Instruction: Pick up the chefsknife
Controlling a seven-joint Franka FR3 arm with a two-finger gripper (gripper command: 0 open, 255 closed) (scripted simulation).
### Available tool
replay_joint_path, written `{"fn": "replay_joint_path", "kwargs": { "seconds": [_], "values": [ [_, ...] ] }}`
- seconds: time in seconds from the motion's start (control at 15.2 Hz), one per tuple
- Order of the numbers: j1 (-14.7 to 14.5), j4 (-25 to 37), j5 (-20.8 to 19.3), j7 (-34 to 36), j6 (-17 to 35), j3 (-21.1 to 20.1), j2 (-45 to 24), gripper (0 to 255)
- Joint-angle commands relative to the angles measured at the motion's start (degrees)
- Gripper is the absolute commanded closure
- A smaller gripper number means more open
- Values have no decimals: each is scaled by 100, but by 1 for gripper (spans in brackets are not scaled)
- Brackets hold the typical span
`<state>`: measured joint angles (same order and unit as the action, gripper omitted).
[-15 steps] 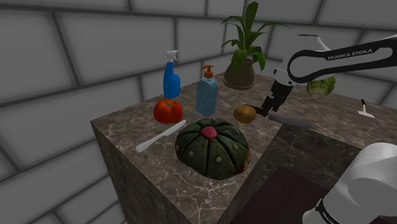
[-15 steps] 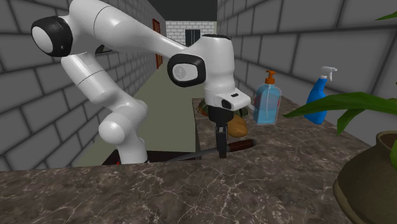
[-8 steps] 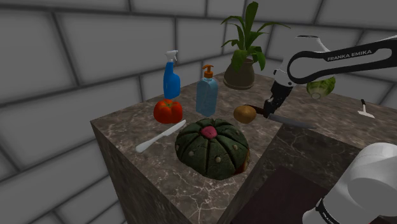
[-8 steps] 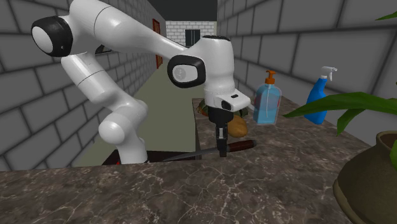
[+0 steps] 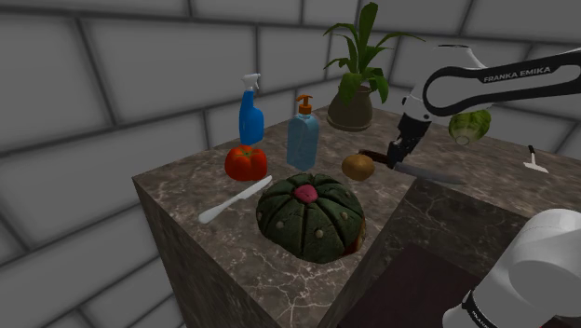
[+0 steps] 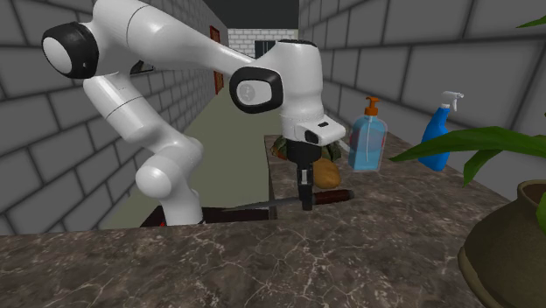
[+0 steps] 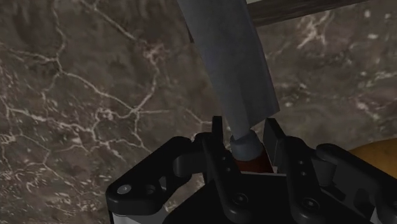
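A: Dark veined worktop (image 5: 186,182). White arm (image 5: 503,79) reaches over it. A round green cactus (image 5: 307,219) sits toward the edge nearest the stand.

B: End effector (image 7: 245,127)?

A: Narrow, fingers clasping the chef's knife (image 7: 229,70) where the red handle meets the grey blade.

B: Knife location?

A: At that same worktop edge. The blade juts out past it, and the handle end is just beside the potato (image 5: 358,167). Whether it touches the stone, I cannot tell.

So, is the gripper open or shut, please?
Shut: the gripper clasps the chef's knife at its dark red handle, just behind the blade.
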<state>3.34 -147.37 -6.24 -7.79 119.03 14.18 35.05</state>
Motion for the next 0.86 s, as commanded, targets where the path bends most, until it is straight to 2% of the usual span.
{"fn": "replay_joint_path", "kwargs": {
  "seconds": [0.0,0.66,0.79],
  "values": [
    [-7,125,13,12,-163,-25,37,255],
    [-34,825,69,31,-964,-113,138,255],
    [-35,836,70,31,-976,-114,139,255]
  ]
}}
